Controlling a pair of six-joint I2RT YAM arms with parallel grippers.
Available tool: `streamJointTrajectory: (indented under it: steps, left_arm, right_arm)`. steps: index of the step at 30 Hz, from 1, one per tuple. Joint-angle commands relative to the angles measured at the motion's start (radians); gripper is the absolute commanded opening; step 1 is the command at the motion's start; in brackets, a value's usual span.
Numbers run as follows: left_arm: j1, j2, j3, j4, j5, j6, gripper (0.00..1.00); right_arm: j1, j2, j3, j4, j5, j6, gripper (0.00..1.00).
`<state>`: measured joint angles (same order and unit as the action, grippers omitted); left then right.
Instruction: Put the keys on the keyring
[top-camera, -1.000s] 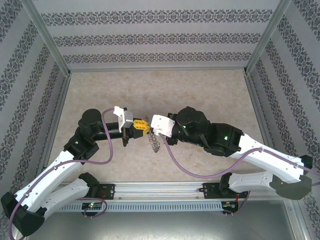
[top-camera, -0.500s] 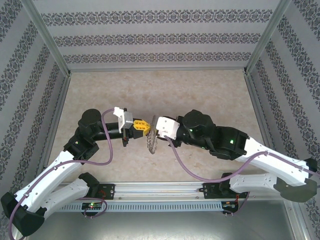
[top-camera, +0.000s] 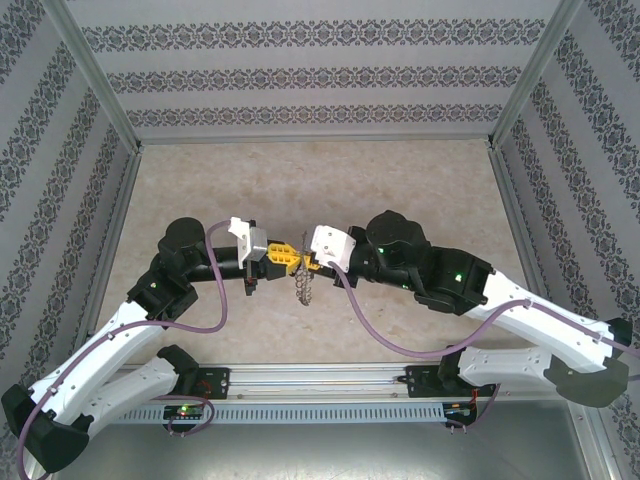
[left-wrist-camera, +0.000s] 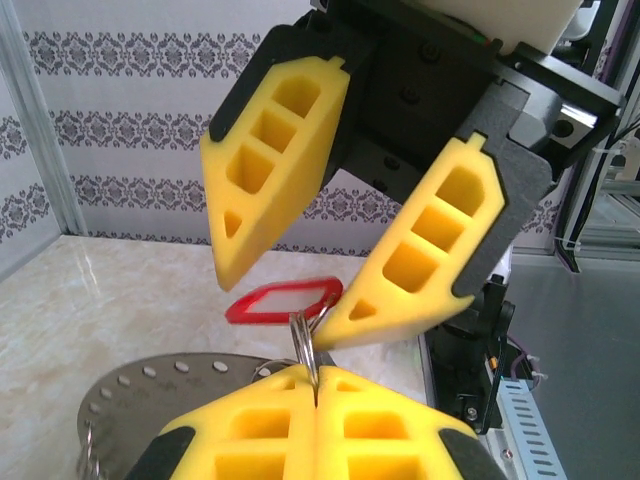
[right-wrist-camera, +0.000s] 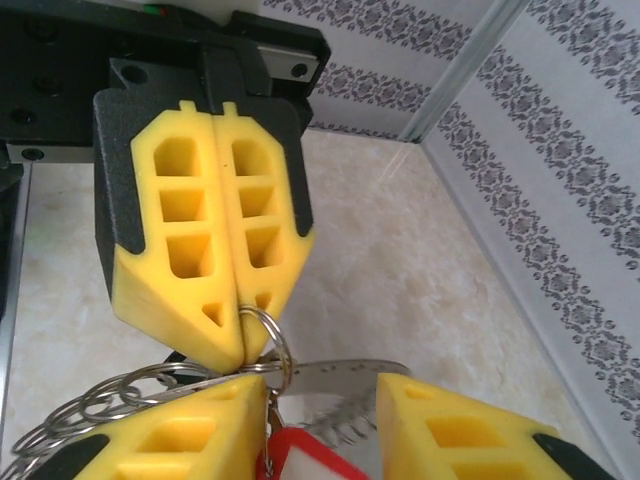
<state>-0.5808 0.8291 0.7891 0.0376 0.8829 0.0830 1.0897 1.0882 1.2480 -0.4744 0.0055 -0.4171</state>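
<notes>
Beige marbled table (top-camera: 400, 180), patterned walls (top-camera: 300, 80)

The left tool (left-wrist-camera: 314, 385) and the right tool (right-wrist-camera: 318, 390) both carry matt, hollowed yellow plastic fingers on black plastic. Between them, the keys (left-wrist-camera: 285, 298) are glossy red plastic with a thin bright metal loop. Beneath the left tool, the keyring (left-wrist-camera: 150, 385) is dull grey perforated metal. The bench (left-wrist-camera: 90, 300) looks smooth, marbled and faintly glossy.

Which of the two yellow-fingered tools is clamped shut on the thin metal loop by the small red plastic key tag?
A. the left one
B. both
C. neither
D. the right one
A: in the left wrist view the left tool has its yellow fingers pressed together on the thin metal loop beside the red plastic key tag, while the right tool has its fingers wide apart.
</notes>
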Motion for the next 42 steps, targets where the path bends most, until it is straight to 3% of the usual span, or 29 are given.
streamJointTrajectory:
  steps: [1,4,10,13,19,28,31,38,42]
  left_arm:
    - [-0.002,-0.015,0.035,-0.001,0.047,0.035,0.0]
    - [-0.002,-0.011,0.04,-0.006,0.052,0.041,0.0]
    - [-0.002,-0.011,0.044,-0.012,0.061,0.046,0.0]
    - [-0.001,-0.011,0.047,-0.018,0.067,0.05,0.0]
    - [-0.002,-0.011,0.052,-0.021,0.07,0.058,0.0]
    - [-0.002,-0.019,0.053,-0.023,0.072,0.061,0.0]
    - [-0.002,-0.018,0.053,-0.023,0.074,0.06,0.0]
    - [-0.002,-0.012,0.061,-0.044,0.071,0.079,0.0]
    - [-0.002,0.001,0.099,-0.148,0.023,0.14,0.0]
  right_arm:
    - [-0.013,0.009,0.037,0.015,-0.059,0.017,0.35]
    - [-0.016,0.019,0.044,0.005,-0.067,0.017,0.31]
    - [-0.027,0.032,0.045,-0.004,-0.076,0.02,0.12]
    - [-0.03,0.039,0.051,-0.012,-0.076,0.019,0.13]
    - [-0.034,0.045,0.051,-0.03,-0.085,0.02,0.26]
    - [-0.049,0.044,0.045,-0.063,-0.124,0.033,0.24]
    - [-0.059,0.053,0.053,-0.087,-0.159,0.033,0.2]
    - [-0.071,0.064,0.067,-0.125,-0.182,0.027,0.0]
    - [-0.071,0.062,0.074,-0.123,-0.173,0.012,0.0]
